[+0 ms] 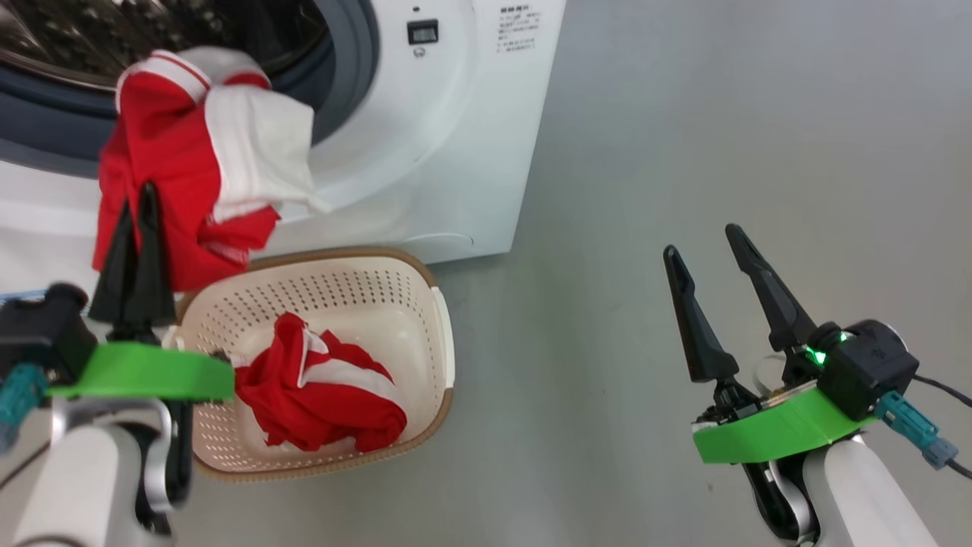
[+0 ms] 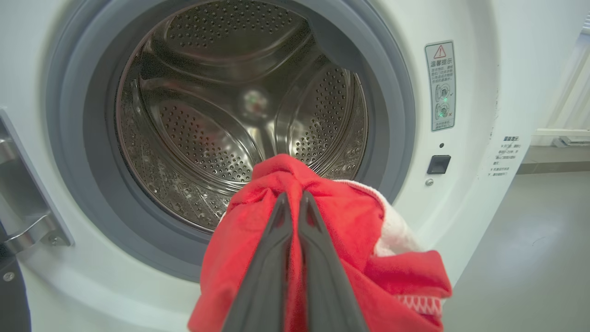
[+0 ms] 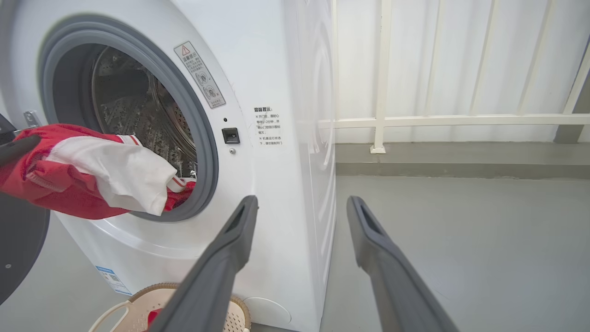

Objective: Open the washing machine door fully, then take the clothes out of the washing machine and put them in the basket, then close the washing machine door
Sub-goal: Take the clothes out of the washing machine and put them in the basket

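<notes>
Door (image 3: 18, 258) open | one garment (image 1: 319, 395) in basket (image 1: 425, 304) | left gripper (image 1: 138, 196) pinching second garment (image 1: 167, 152) at drum mouth (image 2: 230, 115) | right gripper (image 1: 702, 239) spread, empty | door-closing pending

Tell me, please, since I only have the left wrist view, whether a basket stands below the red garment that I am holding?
Observer: Yes, a cream perforated plastic basket with a brown rim stands on the grey floor before the white front-loading washing machine, lower than your red and white garment.
Operator: Is it empty?
Observer: No, a second red and white garment lies inside.
Operator: And the right arm?
Observer: The right gripper hangs over bare floor beside the machine, fingers spread, holding nothing.
</notes>
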{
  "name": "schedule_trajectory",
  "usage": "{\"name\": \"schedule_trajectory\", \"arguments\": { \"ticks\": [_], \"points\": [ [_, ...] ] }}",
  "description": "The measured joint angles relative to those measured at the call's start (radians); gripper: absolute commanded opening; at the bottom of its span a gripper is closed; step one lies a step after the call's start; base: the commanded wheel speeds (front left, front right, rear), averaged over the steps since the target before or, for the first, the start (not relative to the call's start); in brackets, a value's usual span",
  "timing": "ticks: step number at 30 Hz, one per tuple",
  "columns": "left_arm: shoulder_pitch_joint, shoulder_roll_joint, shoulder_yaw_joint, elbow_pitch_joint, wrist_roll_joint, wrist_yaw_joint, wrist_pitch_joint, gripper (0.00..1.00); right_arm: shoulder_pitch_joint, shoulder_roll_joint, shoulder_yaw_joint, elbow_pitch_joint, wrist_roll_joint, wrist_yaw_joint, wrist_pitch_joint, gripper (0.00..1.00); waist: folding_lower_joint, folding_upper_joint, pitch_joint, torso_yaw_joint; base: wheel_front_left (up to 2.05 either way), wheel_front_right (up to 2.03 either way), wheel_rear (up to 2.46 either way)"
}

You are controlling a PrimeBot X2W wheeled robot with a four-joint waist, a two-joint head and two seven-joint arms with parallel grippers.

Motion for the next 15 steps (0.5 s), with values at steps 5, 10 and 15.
{"name": "schedule_trajectory", "arguments": {
  "ticks": [5, 10, 15],
  "points": [
    [0.091, 0.001, -0.003, -0.133, 0.000, 0.030, 0.041, 0.00, 0.010, 0.000, -0.004, 0.002, 0.000, 0.000, 0.000, 1.00, 0.0000, 0.0000, -0.036, 0.012, 0.00, 0.00, 0.00],
    [0.176, 0.000, -0.004, -0.258, 0.000, 0.061, 0.072, 0.00, 0.017, 0.000, -0.012, 0.003, 0.000, 0.000, 0.000, 1.00, 0.0000, 0.0000, -0.062, 0.020, 0.00, 0.00, 0.00],
    [0.219, -0.002, -0.014, -0.314, 0.000, 0.073, 0.090, 0.00, 0.029, 0.000, -0.017, 0.001, 0.000, 0.000, 0.000, 1.00, 0.0000, 0.0000, -0.068, 0.031, 0.00, 0.00, 0.00]
  ]
}}
